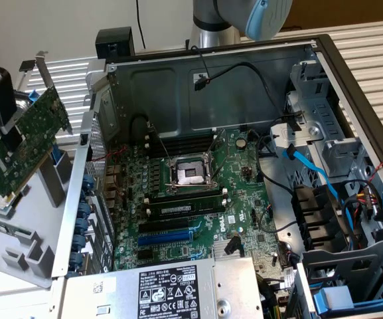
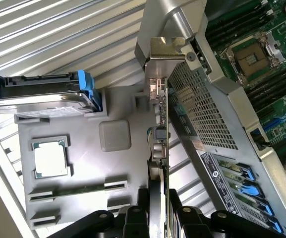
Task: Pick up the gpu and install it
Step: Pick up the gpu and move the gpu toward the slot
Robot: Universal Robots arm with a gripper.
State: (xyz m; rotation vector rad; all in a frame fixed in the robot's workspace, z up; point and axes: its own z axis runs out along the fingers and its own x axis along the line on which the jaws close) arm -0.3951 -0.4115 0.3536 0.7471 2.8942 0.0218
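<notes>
The gpu (image 1: 32,133), a green card with a silver bracket (image 1: 44,72) at its upper end, hangs tilted above the grey tray (image 1: 18,249), outside the case on the exterior view's left. My gripper (image 1: 5,136) is shut on it from the left. In the wrist view the gpu (image 2: 161,129) runs edge-on away from my gripper (image 2: 160,220), clamped between the black fingers (image 2: 133,218), with its bracket (image 2: 165,49) at the far end. The card's black cooler is hidden.
The open computer case (image 1: 244,73) lies with its motherboard (image 1: 204,199) facing up, blue slots (image 1: 168,236) near the power supply (image 1: 171,289). The case's perforated rear wall (image 2: 202,109) stands beside the card. The tray (image 2: 83,208) holds a processor (image 2: 50,158) and a blue-framed drive (image 2: 43,94).
</notes>
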